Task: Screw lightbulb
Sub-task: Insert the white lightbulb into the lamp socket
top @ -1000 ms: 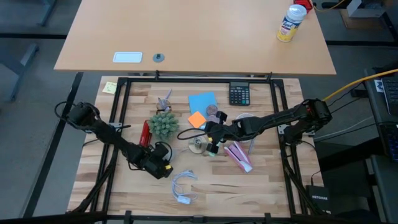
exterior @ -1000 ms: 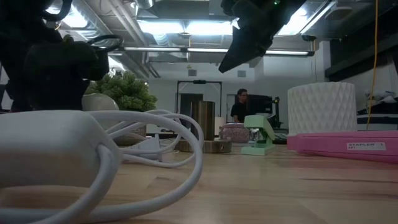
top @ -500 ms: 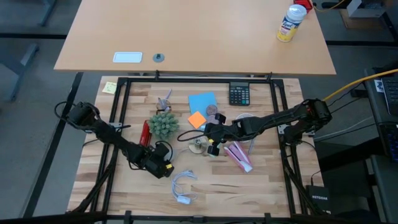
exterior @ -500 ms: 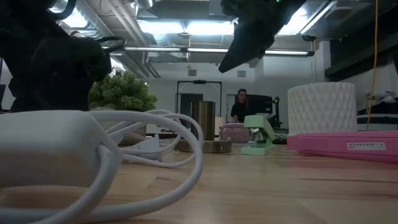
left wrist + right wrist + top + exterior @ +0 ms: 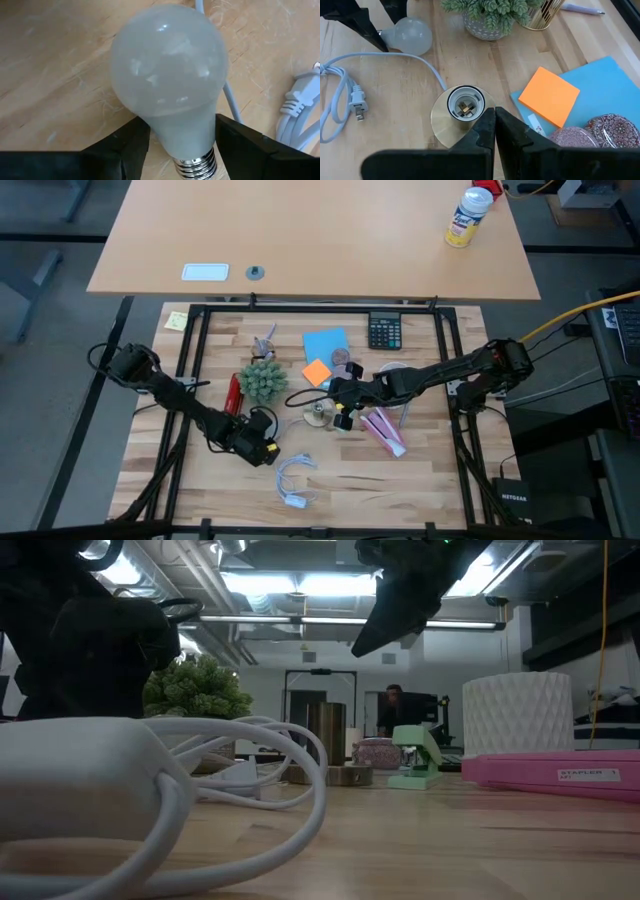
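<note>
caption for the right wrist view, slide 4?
Shut right gripper above the empty brass lamp socket; lightbulb lies beyond between the left gripper's fingers.

Overhead lighting, even and bright; ceiling strip lights (image 5: 300,582) glare in low view. Near cord (image 5: 200,790) blurred. Soft highlights on lightbulb (image 5: 167,75); faint shadows.

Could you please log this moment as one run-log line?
left gripper: open, straddling lightbulb neck | right gripper: shut, above empty socket | bulb: on table, unscrewed

Left hand (image 5: 175,145) parted low; right hand (image 5: 494,122) shut (raised).
</note>
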Controlling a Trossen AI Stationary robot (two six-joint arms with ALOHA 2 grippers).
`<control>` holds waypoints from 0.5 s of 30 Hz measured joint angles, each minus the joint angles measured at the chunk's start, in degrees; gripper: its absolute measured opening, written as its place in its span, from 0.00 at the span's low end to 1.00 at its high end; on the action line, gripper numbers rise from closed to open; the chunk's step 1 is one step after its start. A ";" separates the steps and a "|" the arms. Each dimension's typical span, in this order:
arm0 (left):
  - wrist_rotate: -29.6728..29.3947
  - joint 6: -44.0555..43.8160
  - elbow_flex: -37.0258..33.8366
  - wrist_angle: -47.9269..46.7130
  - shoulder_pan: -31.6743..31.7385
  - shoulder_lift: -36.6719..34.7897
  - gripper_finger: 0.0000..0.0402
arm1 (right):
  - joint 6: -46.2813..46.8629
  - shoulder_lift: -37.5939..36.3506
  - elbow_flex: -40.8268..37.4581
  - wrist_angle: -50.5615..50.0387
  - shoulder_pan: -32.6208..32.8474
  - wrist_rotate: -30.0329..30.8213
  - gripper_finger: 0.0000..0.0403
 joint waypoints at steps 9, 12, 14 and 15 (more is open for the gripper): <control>0.00 -2.07 -0.04 -0.14 0.02 -0.34 0.42 | -0.01 0.00 0.00 0.00 0.00 0.00 0.04; 0.63 -2.24 -0.08 0.16 0.02 -1.01 0.36 | -0.02 0.00 0.00 -0.02 0.00 0.00 0.04; 1.47 -2.30 -0.15 0.36 0.02 -1.62 0.34 | -0.02 0.00 0.00 -0.02 0.00 0.00 0.04; 1.71 -2.40 -0.15 0.52 -0.01 -1.85 0.33 | -0.02 0.00 0.00 -0.02 0.00 0.01 0.04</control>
